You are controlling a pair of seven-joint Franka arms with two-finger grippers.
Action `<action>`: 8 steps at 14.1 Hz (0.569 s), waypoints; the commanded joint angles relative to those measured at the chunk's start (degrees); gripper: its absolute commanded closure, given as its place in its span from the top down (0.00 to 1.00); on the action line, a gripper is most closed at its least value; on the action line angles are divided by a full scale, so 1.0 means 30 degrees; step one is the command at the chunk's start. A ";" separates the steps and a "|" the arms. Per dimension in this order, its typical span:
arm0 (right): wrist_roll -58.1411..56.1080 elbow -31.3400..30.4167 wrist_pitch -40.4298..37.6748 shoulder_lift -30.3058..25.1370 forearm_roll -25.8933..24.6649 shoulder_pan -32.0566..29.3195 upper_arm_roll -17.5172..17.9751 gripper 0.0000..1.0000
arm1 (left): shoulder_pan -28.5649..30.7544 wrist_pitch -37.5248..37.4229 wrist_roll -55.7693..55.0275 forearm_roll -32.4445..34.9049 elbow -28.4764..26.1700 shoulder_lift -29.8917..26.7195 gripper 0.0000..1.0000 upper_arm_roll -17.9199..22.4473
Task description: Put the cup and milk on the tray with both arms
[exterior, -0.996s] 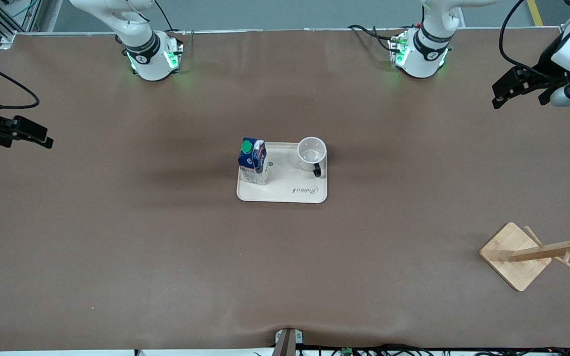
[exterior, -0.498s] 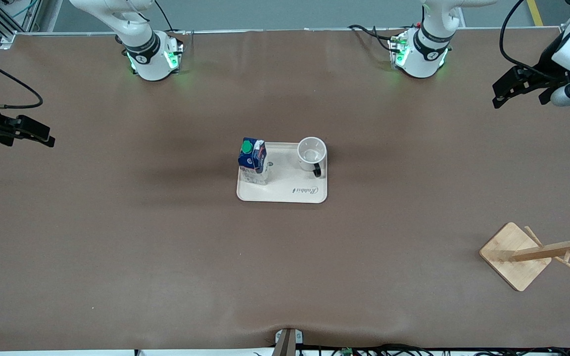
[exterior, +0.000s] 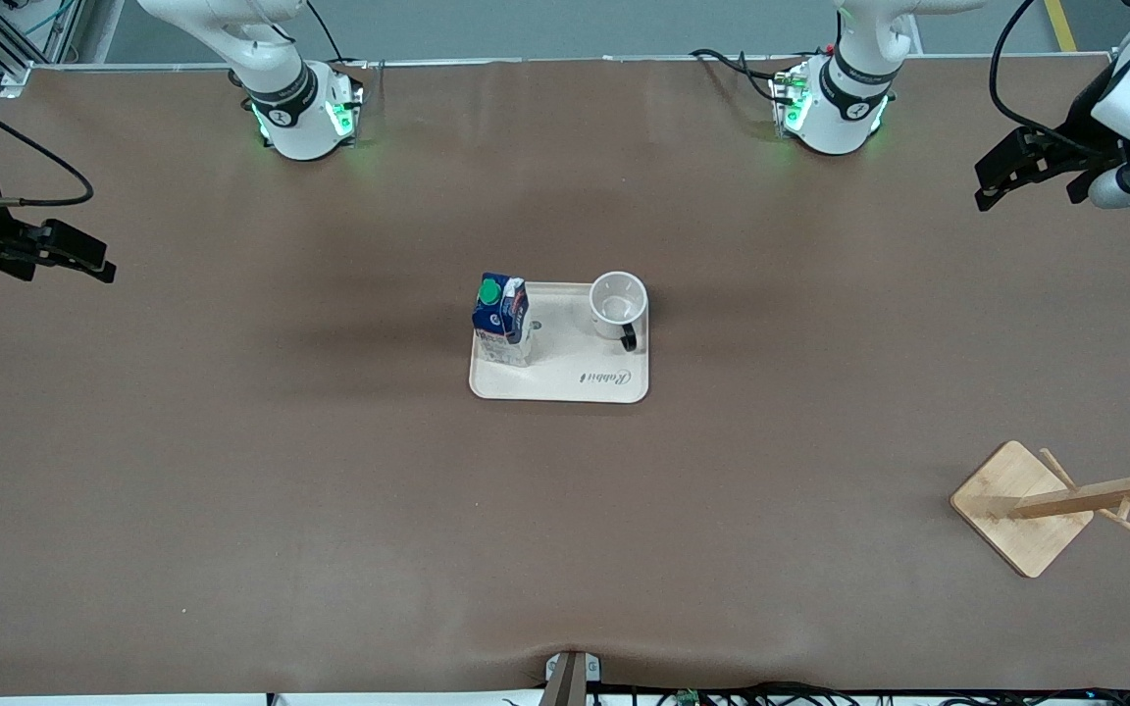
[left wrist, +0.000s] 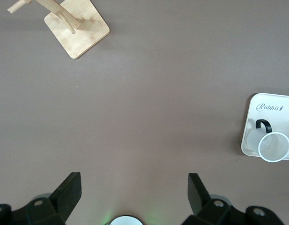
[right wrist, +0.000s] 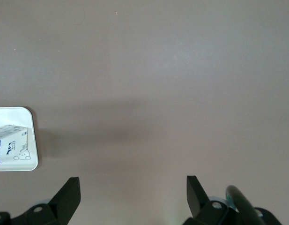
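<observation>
left pincer (exterior: 992, 186) — released, over table's left-arm end | right pincer (exterior: 89, 263) — released, over right-arm end

The tray (exterior: 559, 384) bears the one readable word, "Rabbit" in script, printed on its floor along the long rim nearer the front camera; in the front view it reads upside down, and it reads upright in the left wrist view (left wrist: 269, 108). The printing on the milk (exterior: 503, 321) carton's label is too small to read.
</observation>
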 commanded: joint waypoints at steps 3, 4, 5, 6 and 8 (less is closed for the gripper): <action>-0.0151 -0.0622 0.0253 -0.0547 -0.0359 -0.0062 0.0112 1.00 | -0.0063 -0.0683 0.0296 -0.0255 0.0604 0.0079 1.00 0.0025; -0.0151 -0.0622 0.0224 -0.0547 -0.0359 -0.0062 0.0112 1.00 | -0.0063 -0.0771 0.0325 -0.0255 0.0662 0.0079 1.00 0.0025; -0.0151 -0.0622 0.0194 -0.0547 -0.0359 -0.0062 0.0112 1.00 | -0.0063 -0.0772 0.0325 -0.0255 0.0663 0.0079 1.00 0.0025; -0.0180 -0.0622 0.0194 -0.0518 -0.0359 -0.0091 0.0083 1.00 | -0.0063 -0.0772 0.0325 -0.0255 0.0692 0.0079 1.00 0.0025; -0.0181 -0.0593 0.0165 -0.0518 -0.0359 -0.0092 0.0082 1.00 | -0.0063 -0.0772 0.0325 -0.0255 0.0663 0.0108 1.00 0.0025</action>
